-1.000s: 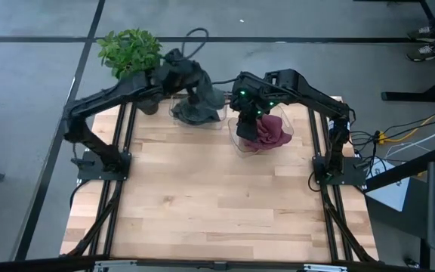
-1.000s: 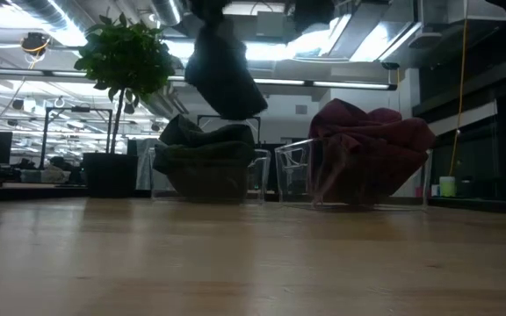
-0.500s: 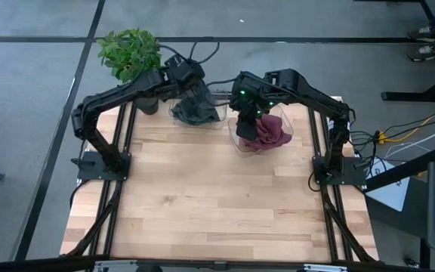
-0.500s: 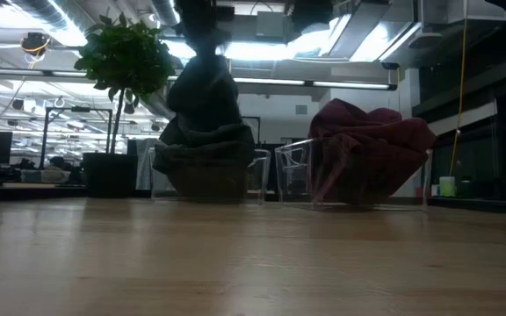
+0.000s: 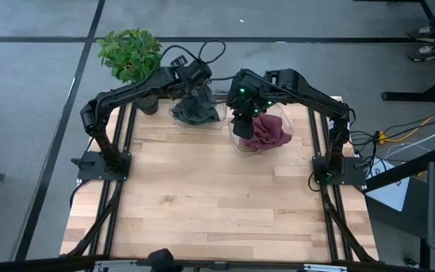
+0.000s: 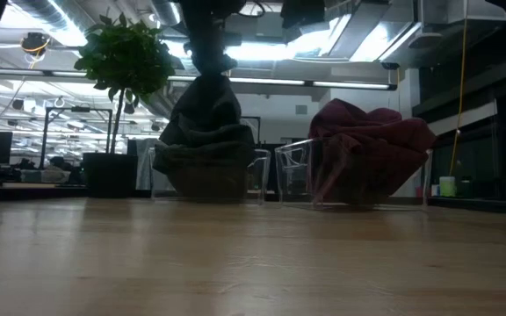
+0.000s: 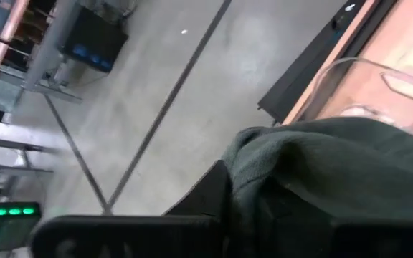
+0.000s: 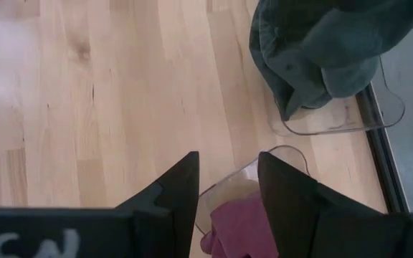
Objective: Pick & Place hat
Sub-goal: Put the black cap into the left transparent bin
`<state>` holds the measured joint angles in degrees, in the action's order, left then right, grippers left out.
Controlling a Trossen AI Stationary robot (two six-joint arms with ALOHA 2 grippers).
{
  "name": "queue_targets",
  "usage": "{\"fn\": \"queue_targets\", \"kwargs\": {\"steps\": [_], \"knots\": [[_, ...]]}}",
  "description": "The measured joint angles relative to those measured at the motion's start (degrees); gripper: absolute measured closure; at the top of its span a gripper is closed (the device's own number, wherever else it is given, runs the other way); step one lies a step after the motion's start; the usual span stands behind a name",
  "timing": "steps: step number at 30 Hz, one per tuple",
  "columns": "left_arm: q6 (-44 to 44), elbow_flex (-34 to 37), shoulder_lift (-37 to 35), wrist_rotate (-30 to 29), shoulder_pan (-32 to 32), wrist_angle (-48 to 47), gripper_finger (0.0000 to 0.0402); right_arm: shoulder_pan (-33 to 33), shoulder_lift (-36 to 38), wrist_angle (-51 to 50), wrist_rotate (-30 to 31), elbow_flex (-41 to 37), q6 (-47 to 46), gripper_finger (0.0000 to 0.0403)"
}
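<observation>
A dark green hat (image 6: 206, 110) hangs from my left gripper (image 6: 207, 60), which is shut on it above the left clear bin (image 5: 177, 115) at the table's far side. The hat's lower part meets a pile of green cloth (image 6: 205, 158) in that bin. The hat also shows in the left wrist view (image 7: 321, 165) and the right wrist view (image 8: 321, 50). Maroon cloth (image 5: 267, 133) fills the right clear bin (image 6: 292, 171). My right gripper (image 8: 228, 161) hovers open above that bin's near left rim with nothing between its fingers. My left gripper holds the green hat by its bunched upper end (image 6: 207, 77), coming at it from above on a slant. The hat hangs below the fingers. Its lower part (image 6: 202, 132) rests on the green pile in the bin. The cloth hides the fingertips in the left wrist view.
A potted plant (image 5: 131, 51) stands at the table's far left corner, beside the left bin. Bare wooden tabletop (image 5: 217, 196) stretches from the bins to the near edge. Black frame rails (image 5: 119, 189) run along both sides.
My left gripper has come down toward the left bin and a little toward the table's right edge, carrying the green hat. The hat hung clear above the bin before; now its lower part has settled on the green pile. My right gripper's place has not changed.
</observation>
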<state>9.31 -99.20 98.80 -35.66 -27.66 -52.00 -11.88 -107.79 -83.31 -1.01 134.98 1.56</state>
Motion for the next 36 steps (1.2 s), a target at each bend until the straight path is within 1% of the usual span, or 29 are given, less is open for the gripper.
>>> {"fn": "queue_targets", "kwargs": {"steps": [3,7,10,15,18,22,29,34,36], "knots": [[1.12,0.00,0.71,0.21,-1.21,0.46,0.0384,0.00,0.00,0.23,-0.01,0.00,0.00,0.0261],[1.71,0.00,1.70,2.48,-2.28,0.04,0.0384,0.00,0.00,0.98,-0.01,-0.61,-0.61,0.0261],[0.12,-0.03,2.22,3.71,-2.21,-0.56,0.0384,0.00,-0.02,0.93,0.00,-1.41,-0.87,0.0261],[-1.26,0.84,2.80,4.07,-1.44,-0.81,0.0384,0.00,-0.06,1.91,-0.01,-3.86,-0.92,0.0261],[-2.51,1.47,2.93,4.86,-1.17,-3.55,0.0384,0.00,-0.09,2.23,-0.02,-4.80,-0.68,0.0261],[-4.81,4.21,2.83,6.96,0.03,-4.64,0.0384,0.00,-0.09,2.36,-0.03,-5.03,-0.17,0.0261],[-8.02,9.99,2.45,7.39,3.22,-6.18,0.0384,0.00,-0.09,2.42,-0.03,-5.03,0.26,0.0261],[-8.71,10.54,2.21,7.39,6.51,-6.08,0.0384,0.00,-0.09,2.42,-0.03,-5.03,0.35,0.0261],[-8.68,10.54,2.21,8.31,7.56,-6.11,0.0383,0.00,-0.09,2.42,-0.04,-5.03,0.35,0.0261]]}}
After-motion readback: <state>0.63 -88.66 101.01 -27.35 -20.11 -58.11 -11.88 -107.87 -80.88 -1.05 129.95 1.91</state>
